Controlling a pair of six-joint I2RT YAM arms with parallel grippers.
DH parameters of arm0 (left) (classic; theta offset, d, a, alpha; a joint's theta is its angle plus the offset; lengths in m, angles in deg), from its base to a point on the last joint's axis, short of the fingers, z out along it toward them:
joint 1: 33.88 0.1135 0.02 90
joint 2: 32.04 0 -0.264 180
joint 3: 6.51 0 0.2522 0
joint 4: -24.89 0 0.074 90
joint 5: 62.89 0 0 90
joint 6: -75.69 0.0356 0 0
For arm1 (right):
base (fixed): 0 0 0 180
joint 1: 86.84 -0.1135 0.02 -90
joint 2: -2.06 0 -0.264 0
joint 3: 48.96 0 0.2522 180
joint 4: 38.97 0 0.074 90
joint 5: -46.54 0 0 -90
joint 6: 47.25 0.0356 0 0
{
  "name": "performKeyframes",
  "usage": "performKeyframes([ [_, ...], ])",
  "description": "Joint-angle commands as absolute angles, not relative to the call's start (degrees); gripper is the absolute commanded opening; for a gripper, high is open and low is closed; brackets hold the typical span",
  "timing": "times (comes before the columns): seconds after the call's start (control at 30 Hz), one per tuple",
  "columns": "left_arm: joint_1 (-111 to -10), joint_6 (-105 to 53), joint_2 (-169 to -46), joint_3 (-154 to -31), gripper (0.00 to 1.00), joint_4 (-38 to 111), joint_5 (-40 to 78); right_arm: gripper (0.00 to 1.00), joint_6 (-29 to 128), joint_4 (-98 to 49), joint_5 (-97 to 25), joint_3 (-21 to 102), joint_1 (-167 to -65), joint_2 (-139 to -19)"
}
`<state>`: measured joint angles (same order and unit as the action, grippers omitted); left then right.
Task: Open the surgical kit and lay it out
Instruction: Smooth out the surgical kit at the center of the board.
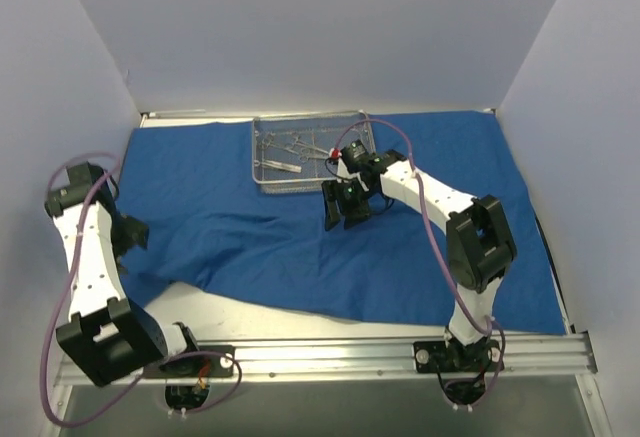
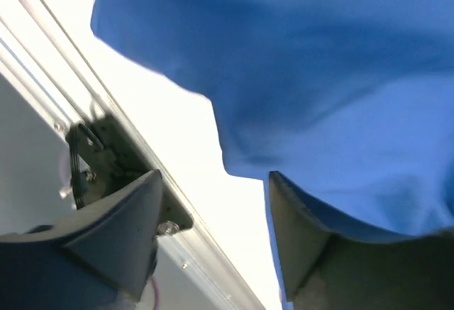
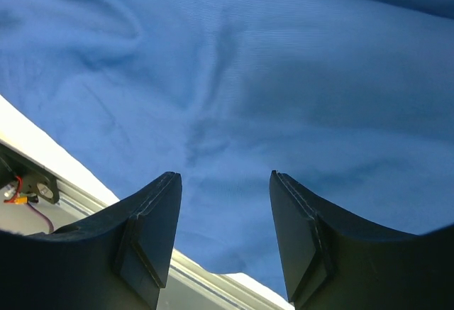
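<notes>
Flattening the wrap's rumpled left edge.
The large royal-blue cloth wrap [image 1: 330, 247] lies spread on the white counter [image 1: 290, 322], with the shallow silver wire-mesh tray [image 1: 262, 162] at its far middle holding thin steel scissor-like instruments [image 1: 295, 147]. My left end effector [image 1: 133, 234] hangs open at that edge, and my right end effector [image 1: 345, 207] is open above the cloth by the tray. I'd pinch the hem low and pull outward gently.
</notes>
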<state>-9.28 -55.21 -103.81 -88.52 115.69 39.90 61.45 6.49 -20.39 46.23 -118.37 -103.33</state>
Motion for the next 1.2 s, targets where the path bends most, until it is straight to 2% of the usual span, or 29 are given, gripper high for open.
performKeyframes([
  [0.0, -10.2, -52.0, -106.7, -100.0, 0.72, 115.3, 43.9, 0.52, 60.8, 8.0, -19.8, 47.5, -119.7, -103.6],
  [0.07, -11.6, -49.1, -109.5, -103.1, 0.74, 112.8, 42.3, 0.5, 61.1, 7.3, -19.9, 46.2, -119.9, -102.4],
  [0.13, -12.3, -44.5, -111.1, -104.8, 0.72, 105.2, 33.5, 0.46, 61.1, 6.8, -19.8, 43.6, -119.9, -101.2],
  [0.17, -13.0, -43.5, -113.7, -105.0, 0.53, 102.1, 28.7, 0.45, 60.9, 7.0, -19.9, 42.9, -119.9, -101.0],
  [0.2, -13.7, -43.7, -115.2, -105.4, 0.47, 98.2, 25.7, 0.42, 60.9, 7.4, -20.1, 41.8, -119.9, -100.7],
  [0.23, -14.2, -44.0, -117.2, -106.6, 0.39, 96.9, 20.5, 0.35, 60.8, 7.4, -20.3, 41.2, -119.9, -99.7],
  [0.3, -15.9, -44.5, -124.6, -108.9, 0.18, 95.6, 18.1, 0.24, 60.2, 6.7, -19.6, 40.0, -119.9, -98.3],
  [0.33, -16.6, -44.4, -126.9, -110.2, 0.13, 95.3, 17.0, 0.16, 59.9, 6.4, -19.1, 39.2, -120.1, -97.2],
  [0.37, -18.0, -44.5, -131.3, -113.8, 0.06, 95.6, 17.8, 0.12, 59.8, 6.5, -19.0, 39.0, -120.2, -96.9],
  [0.4, -18.7, -44.5, -132.8, -115.4, 0.03, 95.0, 18.4, 0.08, 59.8, 6.3, -19.0, 38.7, -120.3, -96.6],
  [0.43, -19.2, -44.1, -134.5, -116.8, 0.02, 94.6, 19.5, 0.03, 59.7, 6.1, -18.8, 38.3, -120.4, -96.3],
  [0.53, -20.6, -43.8, -141.8, -123.2, 0.02, 95.1, 21.7, 0.0, 59.2, 5.0, -17.8, 38.3, -121.1, -96.8],
  [0.73, -22.4, -42.9, -163.4, -138.6, 0.02, 107.3, 31.4, 0.0, 58.6, 7.0, -19.8, 44.6, -122.2, -99.5],
  [1.0, -21.1, -43.1, -172.9, -143.2, 0.02, 107.7, 32.9, 0.0, 60.4, 3.8, -16.4, 48.2, -126.6, -101.8],
  [1.17, -20.8, -40.9, -185.3, -159.5, 0.02, 115.3, 33.9, 0.0, 61.5, 1.9, -16.1, 47.8, -128.7, -104.3],
])
